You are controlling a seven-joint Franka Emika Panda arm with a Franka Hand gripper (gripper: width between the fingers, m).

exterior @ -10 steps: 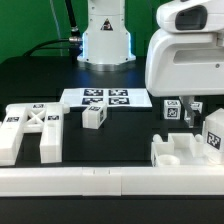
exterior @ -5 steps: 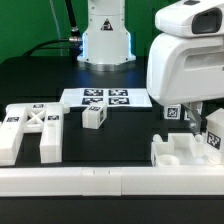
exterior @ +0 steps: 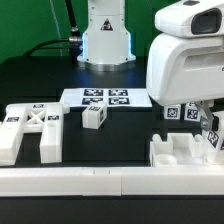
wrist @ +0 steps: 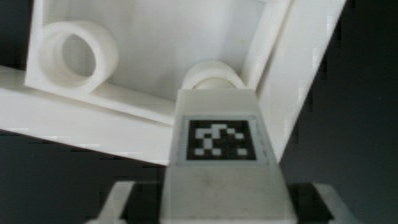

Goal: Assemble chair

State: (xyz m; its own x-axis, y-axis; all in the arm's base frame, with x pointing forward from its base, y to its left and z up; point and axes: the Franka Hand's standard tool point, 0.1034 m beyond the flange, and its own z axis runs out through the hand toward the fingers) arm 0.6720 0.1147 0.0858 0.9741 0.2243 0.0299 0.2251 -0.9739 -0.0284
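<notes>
Lying on the black bench point(exterior: 40, 75) are the X-braced panel point(exterior: 28, 130) at the exterior view's left and the seat point(exterior: 180, 152) at its right; by the seat, the end effector point(wrist: 217, 205) is closed on a tagged leg point(wrist: 222, 140), a finger against each side.

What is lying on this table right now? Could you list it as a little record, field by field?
Held part: matte white plastic leg block with a black-and-white tag, clamped in the two-finger gripper
Close to it: white blocky plastic seat slab with round holes, exterior view's right
Exterior view's left: white plastic X-braced panel, untouched
Middle: small white tagged cube-shaped block, just in front of the marker board
Front edge: long white border rail
</notes>
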